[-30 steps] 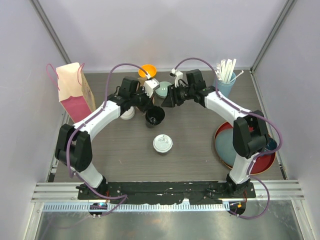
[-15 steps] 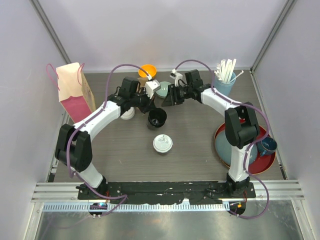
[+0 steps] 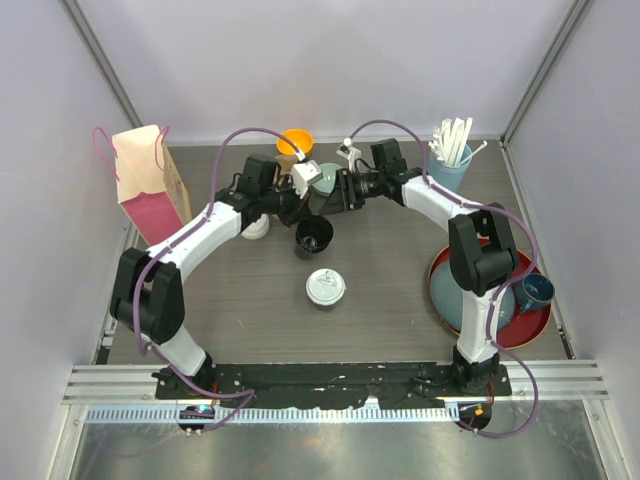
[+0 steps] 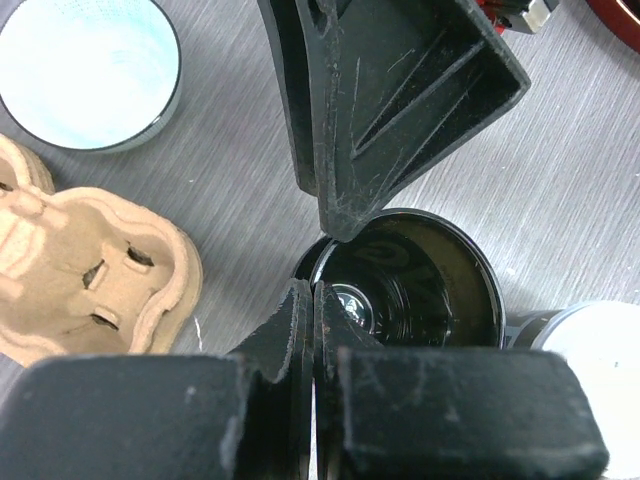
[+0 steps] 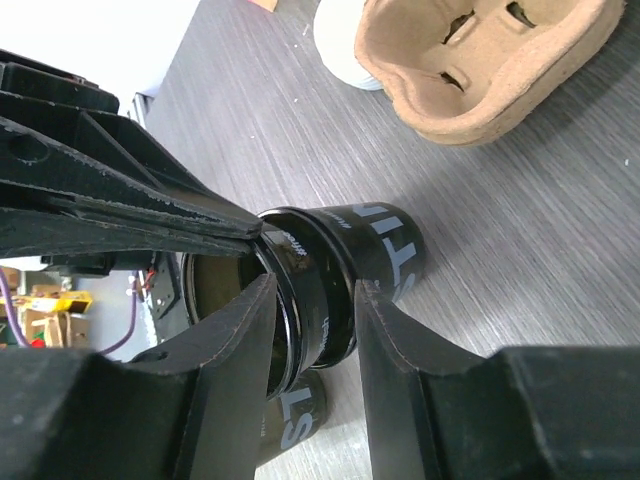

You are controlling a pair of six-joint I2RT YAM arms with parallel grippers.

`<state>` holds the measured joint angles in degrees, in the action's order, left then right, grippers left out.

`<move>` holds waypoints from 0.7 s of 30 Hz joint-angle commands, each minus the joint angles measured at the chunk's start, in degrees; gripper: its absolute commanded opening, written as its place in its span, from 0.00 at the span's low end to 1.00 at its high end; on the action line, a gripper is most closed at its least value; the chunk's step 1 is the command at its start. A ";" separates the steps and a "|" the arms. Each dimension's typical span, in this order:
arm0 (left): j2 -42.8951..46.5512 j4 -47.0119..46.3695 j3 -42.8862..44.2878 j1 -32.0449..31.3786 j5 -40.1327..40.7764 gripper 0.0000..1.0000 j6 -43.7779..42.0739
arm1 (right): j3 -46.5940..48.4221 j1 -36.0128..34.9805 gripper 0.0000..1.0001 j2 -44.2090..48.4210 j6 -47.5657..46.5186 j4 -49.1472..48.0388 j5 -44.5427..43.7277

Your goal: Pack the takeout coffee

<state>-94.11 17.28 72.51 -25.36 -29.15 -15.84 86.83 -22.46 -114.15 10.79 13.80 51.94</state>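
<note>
On the grey desk (image 3: pixel 400 280), the pinched-shut left end effector (image 4: pixel 322 262) grips one open cup (image 5: pixel 340 275) by its rim; the half-open right end effector (image 5: pixel 312 330) should close gently around it, avoiding crushing.

Two nested black paper cups are seen upright mid-table with no lid. A third cup (image 3: pixel 325 288), capped with a white lid, is parked just in front of them.

White lettering runs down the side of the outer open black cup (image 5: pixel 372 262) in the middle of the right wrist view, but only a few strokes resembling "ST" can be made out, not a whole word. More white letters, "ST" or similar, show on a third black cup (image 5: pixel 292 418) at the lower middle of that frame. No other text is legible in any view.
</note>
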 commanded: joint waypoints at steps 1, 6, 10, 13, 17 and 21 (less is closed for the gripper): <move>0.42 -3.65 0.35 0.23 -1.70 0.00 -3.41 | 2.03 1.27 0.43 -2.39 3.27 -2.38 7.81; -0.38 -2.60 1.93 0.58 -4.16 0.00 -5.08 | 4.49 1.72 0.45 -5.64 3.98 -2.20 12.04; -0.73 -1.81 2.81 0.67 -5.83 0.00 -5.87 | 4.76 1.80 0.45 -6.09 3.80 -2.11 13.10; -0.99 -1.63 2.90 0.75 -6.36 0.00 -6.05 | 4.40 1.80 0.43 -6.17 3.63 -2.11 12.75; -1.08 -1.55 2.72 0.93 -6.54 0.00 -6.23 | 4.32 1.89 0.38 -6.52 3.45 -1.76 11.60; -0.73 -1.37 2.81 1.02 -6.89 0.00 -5.09 | 4.58 1.89 0.35 -7.05 3.19 -1.50 11.25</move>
<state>-95.57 17.50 72.86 -24.62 -33.15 -21.30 88.97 -20.75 -120.70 14.31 12.91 63.40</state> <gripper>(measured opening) 0.013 0.365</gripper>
